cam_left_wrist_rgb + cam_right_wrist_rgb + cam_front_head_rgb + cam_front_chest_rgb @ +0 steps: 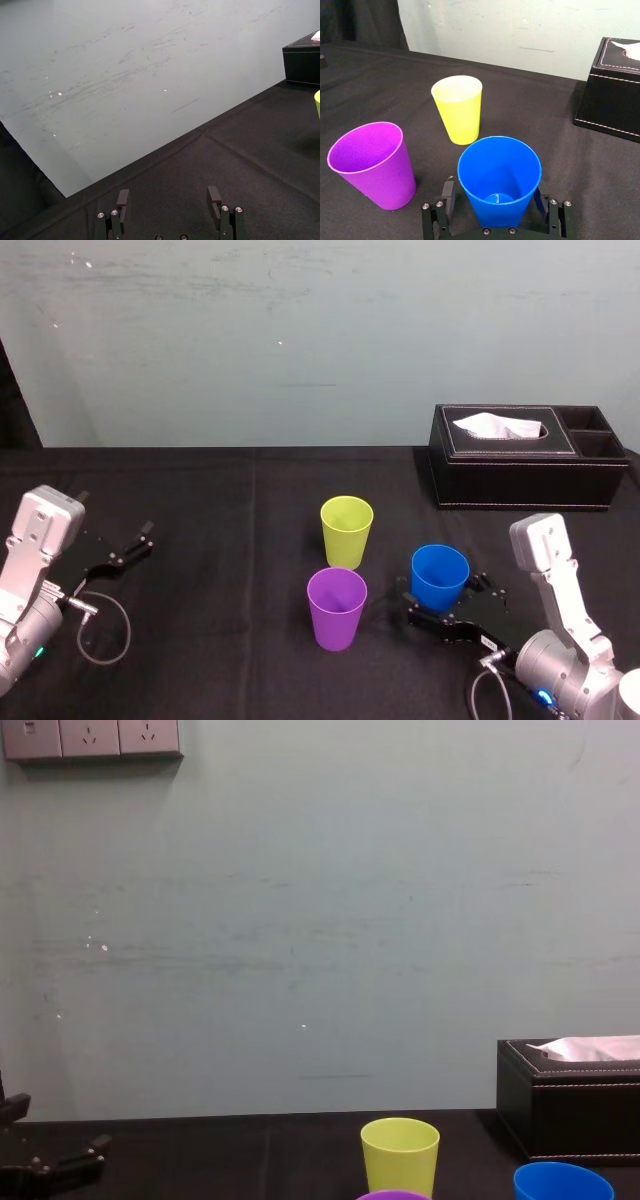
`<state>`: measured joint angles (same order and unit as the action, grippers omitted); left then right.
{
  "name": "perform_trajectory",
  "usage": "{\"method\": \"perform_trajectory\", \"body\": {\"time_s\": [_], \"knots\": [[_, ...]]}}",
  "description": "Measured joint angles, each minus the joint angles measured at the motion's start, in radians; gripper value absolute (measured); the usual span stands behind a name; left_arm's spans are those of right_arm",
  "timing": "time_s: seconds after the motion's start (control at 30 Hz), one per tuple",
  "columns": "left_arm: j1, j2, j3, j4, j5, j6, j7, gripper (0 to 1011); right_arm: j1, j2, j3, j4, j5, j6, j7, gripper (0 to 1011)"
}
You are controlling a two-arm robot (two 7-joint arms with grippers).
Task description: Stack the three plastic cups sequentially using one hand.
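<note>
The right pincer point(493, 189) stands open at the near right of the black tabletop point(220, 540). Its thin fingers sit astride a smooth, tapered blue plastic cup point(500, 170), which is upright with its mouth up. Just left of it stands a matching purple plastic cup point(372, 165), and beyond both a yellow-green plastic cup point(458, 110). Farther right sits a black tissue box point(520, 465). The left pincer point(168, 200) hangs open, well apart at the left.

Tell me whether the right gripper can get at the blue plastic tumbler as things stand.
Very likely yes: the right gripper, open, flanks the blue plastic tumbler with nothing between; the purple plastic tumbler stands apart. The left gripper idles far left.
</note>
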<state>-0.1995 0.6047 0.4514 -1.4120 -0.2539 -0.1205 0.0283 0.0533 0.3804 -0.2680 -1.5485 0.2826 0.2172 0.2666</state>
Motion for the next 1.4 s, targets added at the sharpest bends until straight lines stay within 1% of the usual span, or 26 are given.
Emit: {"method": "perform_trajectory", "body": {"time_s": [0.57, 0.87, 0.93, 0.97, 1.07, 1.1, 1.17, 1.23, 1.33, 1.4], "knots": [[0.0, 0.0, 0.0, 0.0, 0.0, 0.0, 0.0, 1000, 0.011, -0.019, 0.009, 0.024, -0.033, -0.015, 0.005, 1002], [0.0, 0.0, 0.0, 0.0, 0.0, 0.0, 0.0, 1000, 0.011, -0.018, 0.009, 0.024, -0.032, -0.014, 0.006, 1002], [0.0, 0.0, 0.0, 0.0, 0.0, 0.0, 0.0, 1000, 0.011, -0.018, 0.009, 0.023, -0.032, -0.014, 0.006, 982], [0.0, 0.0, 0.0, 0.0, 0.0, 0.0, 0.0, 1000, 0.01, -0.018, 0.009, 0.023, -0.032, -0.014, 0.005, 947], [0.0, 0.0, 0.0, 0.0, 0.0, 0.0, 0.0, 1000, 0.01, -0.018, 0.009, 0.022, -0.032, -0.014, 0.005, 908], [0.0, 0.0, 0.0, 0.0, 0.0, 0.0, 0.0, 1000, 0.01, -0.018, 0.009, 0.022, -0.032, -0.014, 0.005, 863], [0.0, 0.0, 0.0, 0.0, 0.0, 0.0, 0.0, 1000, 0.01, -0.018, 0.009, 0.022, -0.032, -0.013, 0.005, 820], [0.0, 0.0, 0.0, 0.0, 0.0, 0.0, 0.0, 1000, 0.01, -0.017, 0.009, 0.022, -0.032, -0.013, 0.005, 756], [0.0, 0.0, 0.0, 0.0, 0.0, 0.0, 0.0, 1000, 0.01, -0.017, 0.008, 0.021, -0.032, -0.013, 0.005, 720], [0.0, 0.0, 0.0, 0.0, 0.0, 0.0, 0.0, 1000, 0.009, -0.017, 0.008, 0.021, -0.031, -0.013, 0.005, 715]]}}
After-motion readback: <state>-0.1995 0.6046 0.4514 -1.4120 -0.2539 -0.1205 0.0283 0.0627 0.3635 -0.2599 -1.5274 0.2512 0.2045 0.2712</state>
